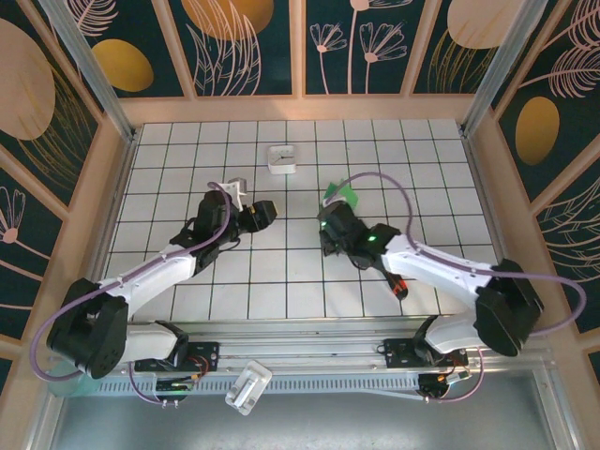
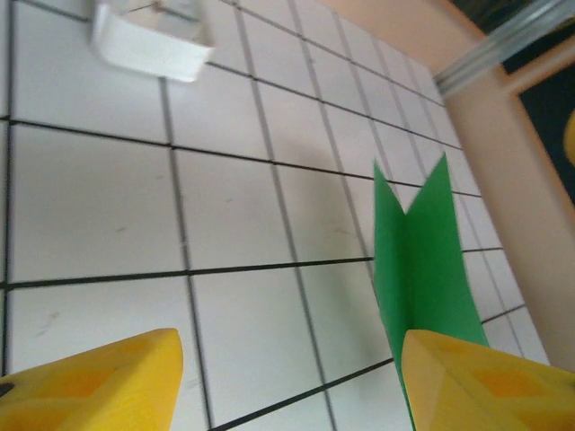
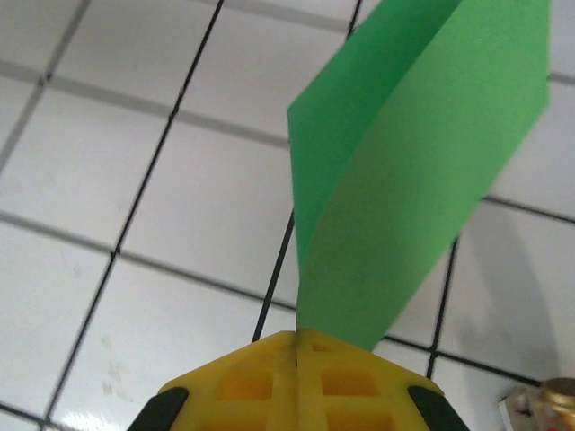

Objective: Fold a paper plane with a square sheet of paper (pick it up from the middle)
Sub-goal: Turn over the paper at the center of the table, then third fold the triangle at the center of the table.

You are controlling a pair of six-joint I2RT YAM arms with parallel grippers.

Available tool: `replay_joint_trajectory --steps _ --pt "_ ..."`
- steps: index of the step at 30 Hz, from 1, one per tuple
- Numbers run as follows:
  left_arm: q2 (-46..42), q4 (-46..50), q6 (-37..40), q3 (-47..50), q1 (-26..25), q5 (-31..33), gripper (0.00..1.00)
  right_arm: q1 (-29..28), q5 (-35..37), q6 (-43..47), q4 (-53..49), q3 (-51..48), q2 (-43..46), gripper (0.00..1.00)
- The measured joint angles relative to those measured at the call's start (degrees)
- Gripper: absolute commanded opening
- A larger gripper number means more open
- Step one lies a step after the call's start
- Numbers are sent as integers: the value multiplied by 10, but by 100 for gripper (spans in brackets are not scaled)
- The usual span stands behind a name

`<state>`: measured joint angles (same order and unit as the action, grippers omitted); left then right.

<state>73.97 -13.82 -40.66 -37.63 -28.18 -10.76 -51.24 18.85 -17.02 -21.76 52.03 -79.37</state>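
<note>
— What's the right gripper [image 3: 296, 337] up to, closest to us?

— Its yellow fingers are pressed together on the bottom edge of the folded green paper [image 3: 404, 180]. The paper stands up out of them, creased down the middle, above the tiled table [image 1: 169, 187].

— And the left gripper [image 2: 289, 350]?

— Open, with its two fingers well apart and nothing between them. It hangs over the tiles facing the right one, and the paper shows close beside one of its fingers.

— Anything further back?

— A small white box [image 1: 282, 159] sits on the tiles beyond both grippers, apart from the paper.
</note>
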Motion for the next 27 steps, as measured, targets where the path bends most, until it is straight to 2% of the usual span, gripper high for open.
replay_joint_trajectory --steps 4,10,18,22,27 --pt "0 21 -2 1 5 -2 65 -54 -3 6 -12 0 -61 0" --pt "31 25 -7 -6 5 -42 59 -101 -54 -1 33 -15 -82 1" --pt "114 8 -35 -19 5 -132 47 -104 -118 -21 121 -66 -94 3" --pt "164 -1 -41 -45 4 -171 37 -104 -130 -31 144 -70 -111 4" --pt "226 -3 -38 -90 -2 -198 33 -104 -134 -37 162 -73 -117 6"
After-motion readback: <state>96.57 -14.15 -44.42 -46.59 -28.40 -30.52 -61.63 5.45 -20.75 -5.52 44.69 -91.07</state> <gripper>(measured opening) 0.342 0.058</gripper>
